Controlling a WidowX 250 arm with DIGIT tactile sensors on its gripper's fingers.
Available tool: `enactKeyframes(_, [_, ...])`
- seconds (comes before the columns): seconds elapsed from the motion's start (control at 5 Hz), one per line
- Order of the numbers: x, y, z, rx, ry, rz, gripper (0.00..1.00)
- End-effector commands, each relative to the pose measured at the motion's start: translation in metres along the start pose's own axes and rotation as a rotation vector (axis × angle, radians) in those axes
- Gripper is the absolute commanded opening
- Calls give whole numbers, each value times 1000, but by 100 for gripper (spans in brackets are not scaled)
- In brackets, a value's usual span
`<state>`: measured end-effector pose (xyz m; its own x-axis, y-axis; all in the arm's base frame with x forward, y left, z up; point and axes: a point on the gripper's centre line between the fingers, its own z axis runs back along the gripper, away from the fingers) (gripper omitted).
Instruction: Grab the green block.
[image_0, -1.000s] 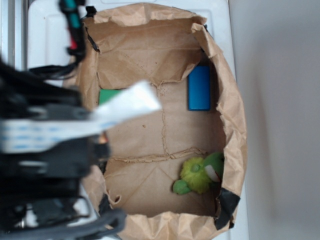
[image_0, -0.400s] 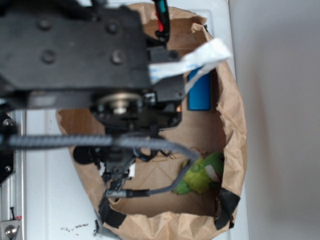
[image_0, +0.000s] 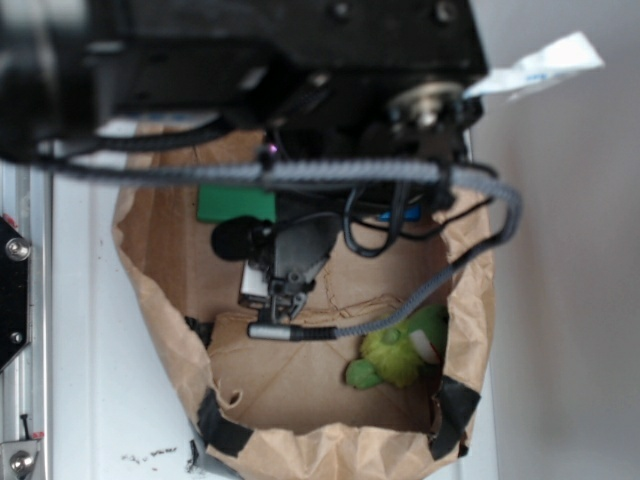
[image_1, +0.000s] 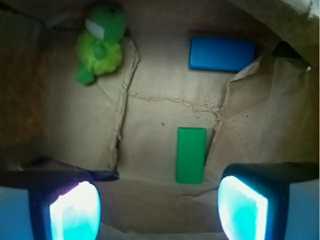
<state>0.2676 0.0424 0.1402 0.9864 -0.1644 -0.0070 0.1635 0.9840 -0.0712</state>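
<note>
In the exterior view I am counting one paper bag (image_0: 160, 300), one green block (image_0: 232, 204), one plush toy (image_0: 400, 350) and a sliver of one blue block (image_0: 385, 215) under the cables; the arm (image_0: 280, 60) is covering the upper half of the bag, and the gripper (image_0: 283, 300) is hanging inside it, though I cannot tell its state from here. The green block is lying flat at the bag's left wall. In the wrist view I am seeing one green block (image_1: 190, 155), one blue block (image_1: 221, 54) and one plush toy (image_1: 100, 42). The green block is showing as a plain, sharp-edged rectangle, lying flat on the bag floor (image_1: 160, 115) between the gripper's (image_1: 159, 207) spread fingers (image_1: 75, 207), ahead of them and untouched.
</note>
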Motion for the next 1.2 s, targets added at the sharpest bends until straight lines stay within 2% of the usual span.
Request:
enactKeyframes(0.0, [-12,5,-9,52,-97,-24,100])
enactKeyframes(0.4, [-27,5,-24,86,-190,22,100])
enactKeyframes(1.0, [-27,5,-24,86,-190,22,100])
